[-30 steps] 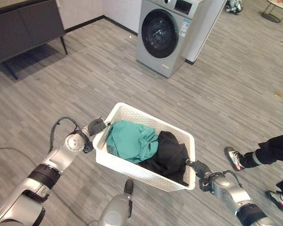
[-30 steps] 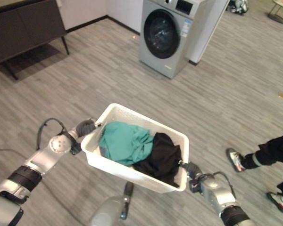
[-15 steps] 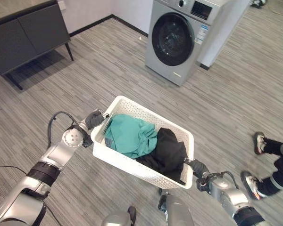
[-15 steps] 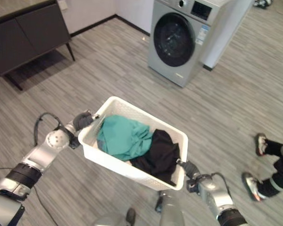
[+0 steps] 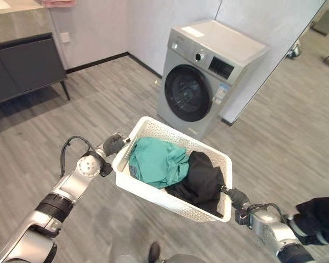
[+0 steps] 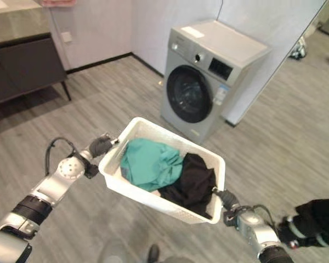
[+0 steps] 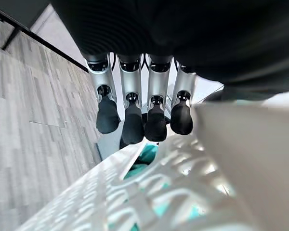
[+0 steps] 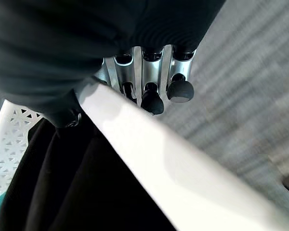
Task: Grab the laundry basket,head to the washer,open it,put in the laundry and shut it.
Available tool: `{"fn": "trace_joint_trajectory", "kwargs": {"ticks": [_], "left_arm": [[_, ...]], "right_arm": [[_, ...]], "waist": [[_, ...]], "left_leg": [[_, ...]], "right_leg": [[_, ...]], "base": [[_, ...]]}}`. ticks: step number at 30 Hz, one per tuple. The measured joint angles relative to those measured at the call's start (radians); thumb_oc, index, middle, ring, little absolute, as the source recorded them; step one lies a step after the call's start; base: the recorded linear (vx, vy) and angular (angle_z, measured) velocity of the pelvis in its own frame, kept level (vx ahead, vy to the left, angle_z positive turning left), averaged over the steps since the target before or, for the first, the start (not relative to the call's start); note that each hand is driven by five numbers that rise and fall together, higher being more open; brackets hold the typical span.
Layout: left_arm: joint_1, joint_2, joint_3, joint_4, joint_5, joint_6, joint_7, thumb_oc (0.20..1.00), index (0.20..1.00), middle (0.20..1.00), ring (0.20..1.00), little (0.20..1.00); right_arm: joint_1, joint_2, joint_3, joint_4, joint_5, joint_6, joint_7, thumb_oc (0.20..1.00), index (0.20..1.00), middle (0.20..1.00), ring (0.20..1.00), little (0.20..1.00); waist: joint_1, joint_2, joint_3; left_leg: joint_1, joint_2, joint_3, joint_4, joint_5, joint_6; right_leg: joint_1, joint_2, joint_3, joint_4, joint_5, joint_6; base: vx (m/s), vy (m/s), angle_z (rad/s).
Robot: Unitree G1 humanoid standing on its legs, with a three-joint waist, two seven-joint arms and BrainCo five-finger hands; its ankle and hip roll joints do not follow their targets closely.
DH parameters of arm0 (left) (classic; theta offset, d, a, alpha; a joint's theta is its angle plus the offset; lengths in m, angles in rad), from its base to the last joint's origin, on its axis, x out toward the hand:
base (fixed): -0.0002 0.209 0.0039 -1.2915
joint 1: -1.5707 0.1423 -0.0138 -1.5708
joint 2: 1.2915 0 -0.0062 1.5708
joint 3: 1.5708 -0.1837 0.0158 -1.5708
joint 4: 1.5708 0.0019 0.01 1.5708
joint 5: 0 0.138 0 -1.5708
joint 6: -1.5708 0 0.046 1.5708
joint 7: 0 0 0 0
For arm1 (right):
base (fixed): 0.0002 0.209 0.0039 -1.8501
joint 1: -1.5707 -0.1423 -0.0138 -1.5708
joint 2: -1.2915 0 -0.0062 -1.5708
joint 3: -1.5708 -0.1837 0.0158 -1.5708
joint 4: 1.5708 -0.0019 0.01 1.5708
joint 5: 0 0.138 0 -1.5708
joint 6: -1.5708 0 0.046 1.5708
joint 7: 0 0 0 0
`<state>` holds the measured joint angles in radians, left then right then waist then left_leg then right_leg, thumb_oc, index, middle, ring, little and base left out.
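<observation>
Both hands, left hand and right hand, grip opposite rims of the white perforated plastic laundry basket, held above the floor near the closed grey front-loading washer; teal garment and black garment lie inside.

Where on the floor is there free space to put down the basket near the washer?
Bare floor lies between the washer and the dark cabinet, and also directly before the washer's closed door. It is tighter by the robot's right hand, where a person's dark-clothed leg stands close to the basket.

Loaded white basket before closed washer
</observation>
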<state>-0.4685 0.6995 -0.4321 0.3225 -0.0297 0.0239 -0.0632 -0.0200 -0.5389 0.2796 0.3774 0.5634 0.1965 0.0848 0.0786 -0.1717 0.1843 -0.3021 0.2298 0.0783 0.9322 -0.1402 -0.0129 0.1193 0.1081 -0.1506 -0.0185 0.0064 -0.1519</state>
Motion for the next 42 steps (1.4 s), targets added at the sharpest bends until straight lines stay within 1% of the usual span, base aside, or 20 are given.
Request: {"fn": "trace_joint_trajectory", "kwargs": {"ticks": [2, 3, 6, 10, 12, 15, 19, 21, 23, 25, 27, 29, 31, 33, 34, 35, 36, 37, 38, 42], "left_arm": [[-0.004, -0.032, 0.021, -0.032, -0.002, -0.001, 0.002, 0.200, 0.200, 0.200, 0.200, 0.200], [-0.005, -0.037, 0.019, -0.021, -0.002, 0.003, 0.001, 0.200, 0.200, 0.200, 0.200, 0.200], [-0.012, -0.049, 0.011, 0.022, -0.002, -0.006, 0.001, 0.200, 0.200, 0.200, 0.200, 0.200], [-0.014, -0.050, -0.014, 0.054, -0.002, 0.000, 0.001, 0.200, 0.200, 0.200, 0.200, 0.200], [-0.013, -0.044, -0.015, 0.053, -0.002, 0.003, 0.004, 0.200, 0.200, 0.200, 0.200, 0.200], [-0.017, -0.026, -0.016, 0.054, -0.002, 0.005, 0.007, 0.200, 0.200, 0.200, 0.200, 0.200], [-0.056, 0.014, -0.024, 0.055, -0.002, -0.003, 0.012, 0.200, 0.200, 0.200, 0.200, 0.200], [-0.077, 0.046, -0.047, 0.050, -0.002, -0.003, 0.018, 0.200, 0.200, 0.200, 0.200, 0.200], [-0.083, 0.059, -0.049, 0.040, -0.002, -0.003, 0.016, 0.200, 0.200, 0.200, 0.200, 0.200], [-0.080, 0.056, -0.050, 0.026, -0.003, -0.004, 0.016, 0.200, 0.200, 0.200, 0.200, 0.200], [-0.072, 0.057, -0.050, 0.009, -0.009, -0.003, 0.014, 0.200, 0.200, 0.200, 0.200, 0.200], [-0.069, 0.070, -0.038, 0.011, -0.012, -0.010, 0.011, 0.200, 0.200, 0.200, 0.200, 0.200], [-0.052, 0.050, -0.040, 0.041, -0.011, 0.004, 0.013, 0.200, 0.200, 0.200, 0.200, 0.200], [-0.050, 0.032, -0.044, 0.051, -0.010, -0.003, 0.015, 0.200, 0.200, 0.200, 0.200, 0.200], [-0.044, 0.025, -0.046, 0.053, -0.009, -0.002, 0.017, 0.200, 0.200, 0.200, 0.200, 0.200], [-0.036, 0.023, -0.045, 0.054, -0.008, -0.003, 0.017, 0.200, 0.200, 0.200, 0.200, 0.200], [-0.041, 0.041, -0.046, 0.044, -0.008, -0.008, 0.016, 0.200, 0.200, 0.200, 0.200, 0.200], [-0.035, 0.058, -0.047, 0.020, -0.008, -0.018, 0.017, 0.200, 0.200, 0.200, 0.200, 0.200], [-0.025, 0.040, -0.046, 0.002, -0.008, -0.021, 0.017, 0.200, 0.200, 0.200, 0.200, 0.200], [0.022, 0.046, -0.036, 0.004, -0.009, -0.016, 0.017, 0.200, 0.200, 0.200, 0.200, 0.200]], "right_arm": [[0.003, -0.021, -0.014, -0.012, 0.003, 0.000, 0.001, 0.200, 0.200, 0.200, 0.200, 0.200], [0.008, -0.009, -0.026, -0.007, 0.003, 0.000, 0.000, 0.200, 0.200, 0.200, 0.200, 0.200], [0.010, -0.002, -0.021, 0.008, 0.003, 0.000, 0.000, 0.200, 0.200, 0.200, 0.200, 0.200], [0.015, 0.006, -0.001, 0.032, 0.002, 0.000, 0.000, 0.200, 0.200, 0.200, 0.200, 0.200], [0.020, 0.035, -0.002, 0.041, 0.002, 0.000, -0.004, 0.200, 0.200, 0.200, 0.200, 0.200], [0.010, 0.058, -0.010, 0.046, 0.002, 0.000, -0.018, 0.200, 0.200, 0.200, 0.200, 0.200], [0.013, 0.100, -0.010, 0.028, 0.002, -0.001, -0.019, 0.200, 0.200, 0.200, 0.200, 0.200], [-0.004, 0.115, -0.013, 0.031, -0.003, -0.003, -0.021, 0.200, 0.200, 0.200, 0.200, 0.200], [0.000, 0.120, -0.012, 0.026, -0.015, -0.004, -0.021, 0.200, 0.200, 0.200, 0.200, 0.200], [0.011, 0.120, -0.017, 0.027, -0.017, -0.005, -0.021, 0.200, 0.200, 0.200, 0.200, 0.200], [0.015, 0.116, -0.024, 0.028, -0.017, -0.006, -0.021, 0.200, 0.200, 0.200, 0.200, 0.200], [0.011, 0.125, -0.025, 0.032, -0.019, -0.019, -0.014, 0.200, 0.200, 0.200, 0.200, 0.200], [0.019, 0.132, -0.025, 0.040, -0.022, -0.019, -0.021, 0.200, 0.200, 0.200, 0.200, 0.200], [0.032, 0.124, -0.027, 0.041, -0.022, -0.019, -0.022, 0.200, 0.200, 0.200, 0.200, 0.200], [0.041, 0.124, -0.027, 0.041, -0.025, -0.019, -0.023, 0.200, 0.200, 0.200, 0.200, 0.200], [0.049, 0.129, -0.027, 0.041, -0.027, -0.019, -0.026, 0.200, 0.200, 0.200, 0.200, 0.200], [0.051, 0.150, -0.027, 0.042, -0.027, -0.020, -0.028, 0.200, 0.200, 0.200, 0.200, 0.200], [0.057, 0.154, -0.034, 0.047, -0.028, -0.022, -0.025, 0.200, 0.200, 0.200, 0.200, 0.200], [0.058, 0.133, -0.056, 0.057, -0.028, -0.026, -0.017, 0.200, 0.200, 0.200, 0.200, 0.200], [0.051, 0.129, -0.065, 0.047, -0.043, -0.027, -0.025, 0.200, 0.200, 0.200, 0.200, 0.200]], "waist": [[-0.001, 0.004, 0.020], [0.005, 0.016, 0.030], [0.009, 0.044, 0.046], [0.052, 0.072, 0.045], [0.048, 0.068, 0.048], [0.075, 0.049, 0.051], [0.075, 0.050, 0.048], [0.073, 0.052, 0.049], [0.055, 0.070, 0.050], [0.044, 0.101, 0.039], [0.041, 0.136, 0.027], [0.062, 0.095, 0.030], [0.063, 0.120, 0.016], [0.037, 0.131, 0.014], [0.036, 0.132, 0.014], [0.037, 0.110, 0.014], [0.034, 0.018, 0.027], [0.037, -0.033, 0.019], [0.048, 0.006, 0.009], [0.073, 0.046, -0.006]], "left_leg": [[-0.045, -0.002, 0.027, -0.249, -0.002, -0.020], [-0.067, -0.020, 0.094, -0.542, 0.035, -0.047], [-0.063, -0.115, 0.015, -0.876, 0.118, -0.070], [-0.026, -0.223, -0.102, -0.952, 0.154, -0.041], [0.010, -0.234, -0.086, -0.948, 0.244, -0.004], [0.017, -0.267, -0.040, -0.862, 0.249, -0.003], [0.139, -0.278, 0.020, -0.900, 0.245, -0.001], [0.178, -0.293, 0.049, -0.904, 0.227, 0.033], [0.208, -0.316, 0.037, -0.887, 0.214, 0.097], [0.240, -0.333, 0.037, -0.903, 0.200, 0.119], [0.251, -0.327, 0.040, -0.930, 0.181, 0.074], [0.180, -0.328, 0.064, -0.702, 0.049, 0.200], [0.202, -0.329, 0.048, -0.722, 0.067, 0.179], [0.262, -0.329, 0.021, -0.814, 0.108, 0.156], [0.281, -0.321, 0.019, -0.822, 0.107, 0.107], [0.275, -0.333, 0.009, -0.789, 0.112, 0.005], [0.211, -0.396, -0.013, -0.676, 0.124, -0.001], [0.163, -0.391, -0.024, -0.615, 0.061, 0.132], [0.182, -0.305, -0.034, -0.690, 0.049, 0.081], [0.238, -0.301, -0.016, -0.789, 0.078, 0.073]], "right_leg": [[0.029, -0.005, -0.005, -0.029, -0.013, 0.019], [0.068, -0.009, -0.043, -0.065, -0.031, 0.048], [0.107, -0.015, -0.064, -0.067, -0.066, 0.102], [0.192, -0.035, -0.050, -0.067, -0.165, 0.117], [0.212, -0.047, -0.044, -0.031, -0.218, 0.174], [0.217, -0.113, -0.021, 0.053, -0.224, 0.184], [0.094, -0.191, -0.023, 0.445, -0.233, 0.212], [-0.045, -0.246, -0.014, 0.727, -0.117, 0.279], [-0.129, -0.305, -0.013, 0.824, -0.151, 0.305], [-0.180, -0.370, -0.071, 0.744, -0.177, 0.284], [-0.189, -0.346, -0.109, 0.554, -0.158, 0.269], [-0.189, -0.447, -0.121, 0.349, -0.128, 0.315], [-0.189, -0.447, -0.132, 0.160, -0.075, 0.320], [-0.196, -0.371, -0.084, 0.068, 0.026, 0.317], [-0.197, -0.305, -0.045, 0.063, 0.062, 0.292], [-0.203, -0.282, -0.051, 0.086, 0.103, 0.236], [-0.215, -0.347, -0.039, 0.105, 0.205, 0.161], [-0.216, -0.407, -0.032, 0.116, 0.185, 0.192], [-0.196, -0.372, -0.049, 0.126, 0.119, 0.292], [-0.114, -0.343, -0.093, -0.001, 0.098, 0.300]], "base": [[0.23, 0.077, 0.17], [0.38, 0.160, 0.09], [0.25, 0.102, 0.06], [0.40, 0.168, -0.24], [0.37, 0.205, 0.07], [0.43, 0.287, -0.31], [0.29, 0.322, -0.35], [0.14, 0.215, -0.43], [0.18, 0.154, -0.28], [0.18, 0.104, -0.07], [0.15, -0.033, 0.21], [0.11, -0.078, -0.13], [0.09, -0.086, -0.05], [0.14, -0.091, 0.45], [0.09, -0.049, 0.37], [0.15, -0.076, 0.49], [0.15, -0.091, 0.59], [0.15, -0.093, 0.40], [0.11, -0.092, -0.14], [0.08, -0.084, -0.25]]}}
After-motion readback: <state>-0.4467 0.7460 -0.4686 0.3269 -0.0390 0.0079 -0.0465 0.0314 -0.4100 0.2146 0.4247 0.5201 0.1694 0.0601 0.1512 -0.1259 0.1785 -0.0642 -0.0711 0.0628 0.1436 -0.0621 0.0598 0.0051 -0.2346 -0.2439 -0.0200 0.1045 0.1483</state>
